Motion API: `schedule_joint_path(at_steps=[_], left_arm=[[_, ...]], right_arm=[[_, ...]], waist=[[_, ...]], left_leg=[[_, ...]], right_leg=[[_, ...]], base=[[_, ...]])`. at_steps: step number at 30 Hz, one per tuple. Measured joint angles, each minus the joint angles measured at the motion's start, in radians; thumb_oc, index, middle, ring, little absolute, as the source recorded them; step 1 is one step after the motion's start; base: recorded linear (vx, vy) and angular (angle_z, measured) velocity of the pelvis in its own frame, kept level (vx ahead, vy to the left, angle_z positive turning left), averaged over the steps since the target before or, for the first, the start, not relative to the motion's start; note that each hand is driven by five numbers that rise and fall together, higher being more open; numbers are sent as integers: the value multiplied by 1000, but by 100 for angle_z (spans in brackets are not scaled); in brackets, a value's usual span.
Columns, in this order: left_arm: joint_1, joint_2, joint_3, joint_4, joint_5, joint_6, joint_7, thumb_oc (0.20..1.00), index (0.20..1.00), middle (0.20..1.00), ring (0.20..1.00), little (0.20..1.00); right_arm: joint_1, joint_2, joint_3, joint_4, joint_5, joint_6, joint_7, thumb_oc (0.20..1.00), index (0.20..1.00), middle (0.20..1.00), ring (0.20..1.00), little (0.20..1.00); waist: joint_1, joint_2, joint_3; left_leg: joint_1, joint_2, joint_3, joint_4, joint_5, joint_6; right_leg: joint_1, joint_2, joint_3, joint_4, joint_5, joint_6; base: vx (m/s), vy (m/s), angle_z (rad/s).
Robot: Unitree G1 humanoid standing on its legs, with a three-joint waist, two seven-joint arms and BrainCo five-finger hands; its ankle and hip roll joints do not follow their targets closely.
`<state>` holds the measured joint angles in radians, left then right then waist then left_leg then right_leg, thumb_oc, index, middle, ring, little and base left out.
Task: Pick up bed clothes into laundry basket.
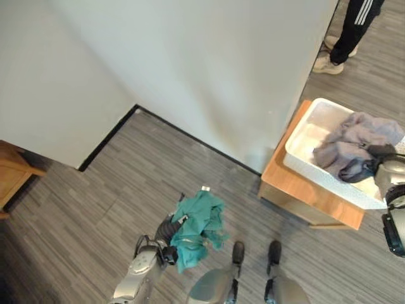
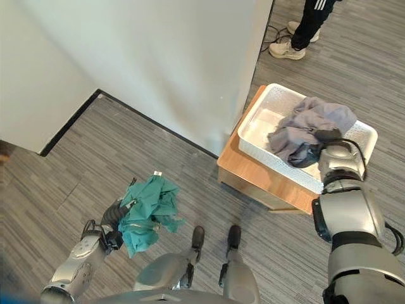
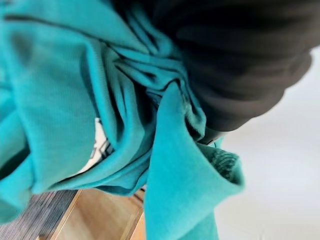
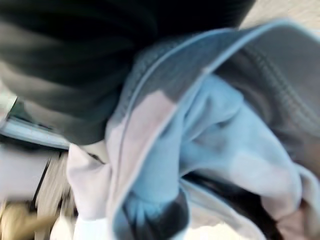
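Item: teal garment (image 2: 147,214), a soft crumpled cloth, bunched and hanging in loose folds from the left robot hand (image 2: 114,218), held above the wood-grain floor (image 2: 126,164) and well apart from the laundry basket (image 2: 262,114). The left wrist view shows the cloth wrapped close against the hand's dark cover; the fingers are buried in the folds, so whether they are curled or straight cannot be told. Second item: grey garment (image 2: 310,130), equally limp, heaped inside the white perforated basket, which stands on a low wooden surface (image 2: 247,174) beside the white wall (image 2: 190,63). The right robot hand (image 2: 329,136) sits in that heap at the basket's near side, its fingers likewise hidden. Handling, as judged: light, pliant, not fragile, unlikely to slip; trailing ends may snag the basket rim. Best taken at the gathered middle of the bunch. A person's legs (image 2: 313,19) stand beyond the basket.
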<state>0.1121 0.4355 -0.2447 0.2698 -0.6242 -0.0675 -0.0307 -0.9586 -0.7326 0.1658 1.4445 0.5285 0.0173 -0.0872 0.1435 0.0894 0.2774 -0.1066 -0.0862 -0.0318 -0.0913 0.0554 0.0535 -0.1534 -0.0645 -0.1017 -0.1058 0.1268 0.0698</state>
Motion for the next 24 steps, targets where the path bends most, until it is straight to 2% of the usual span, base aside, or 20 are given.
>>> schedule_joint_path(at_steps=[3, 4, 5, 7, 24], left_arm=[[-4, 0, 11, -2, 0, 3, 7, 200, 200, 200, 200, 200], [-4, 0, 12, -2, 0, 3, 7, 200, 200, 200, 200, 200], [-2, 0, 11, -2, 0, 4, 7, 200, 200, 200, 200, 200], [-1, 0, 10, -2, 0, 5, 4, 200, 200, 200, 200, 200], [9, 0, 10, -2, 0, 14, -17, 200, 200, 200, 200, 200]], right_arm=[[0, -30, 1, -3, 2, 0, 3, 200, 200, 200, 200, 200], [-1, -35, 3, -4, 2, 0, 4, 369, 369, 369, 369, 369], [-4, -44, 46, -4, -1, 1, 9, 1000, 1000, 1000, 1000, 1000], [-9, -48, 86, -5, -5, 4, 25, 1000, 1000, 1000, 1000, 1000], [-20, -46, 119, -20, -63, 15, 90, 1000, 1000, 1000, 1000, 1000]], waist=[[-2, 4, -2], [-1, 4, -2], [-3, 4, -2], [-2, 5, -2], [-4, 10, -12]], left_leg=[[1, 1, 2, 0, 0, 0], [1, 1, 2, 0, 0, 0], [2, 2, 5, 0, 0, 0], [3, 3, 10, 0, 0, 0], [15, 4, 21, 0, 5, 0]], right_leg=[[0, 1, 2, 0, 0, 0], [0, 1, 2, 0, 0, 0], [0, 2, 4, 0, 1, -1], [0, 3, 7, 0, 2, -2], [6, 6, 22, 1, 12, -4]], base=[[25, -11, -2], [0, 0, 0], [23, -17, -4], [20, -16, -6], [1, -1, 0]])
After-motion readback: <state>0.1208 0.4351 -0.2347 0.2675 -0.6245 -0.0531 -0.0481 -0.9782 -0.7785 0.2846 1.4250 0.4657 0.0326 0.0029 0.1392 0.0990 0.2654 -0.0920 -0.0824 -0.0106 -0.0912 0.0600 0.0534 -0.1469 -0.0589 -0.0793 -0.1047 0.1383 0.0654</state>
